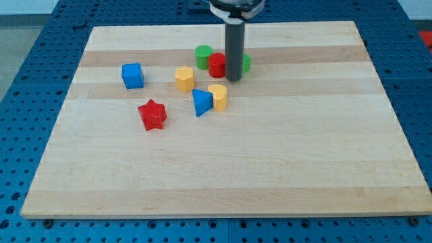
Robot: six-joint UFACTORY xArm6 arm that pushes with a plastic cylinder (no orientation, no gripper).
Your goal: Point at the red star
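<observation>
The red star (152, 114) lies on the wooden board (270, 155), left of centre. My tip (233, 79) is the lower end of a dark rod near the view's top centre, well to the right of and above the star. The tip stands right next to a red cylinder (217, 65) and in front of a green block (246, 63) that it partly hides.
A green cylinder (202, 56) sits left of the red cylinder. A yellow hexagonal block (184, 78), a blue triangle (201, 102) and a yellow block (218, 96) lie between the tip and the star. A blue cube (132, 75) is at the left.
</observation>
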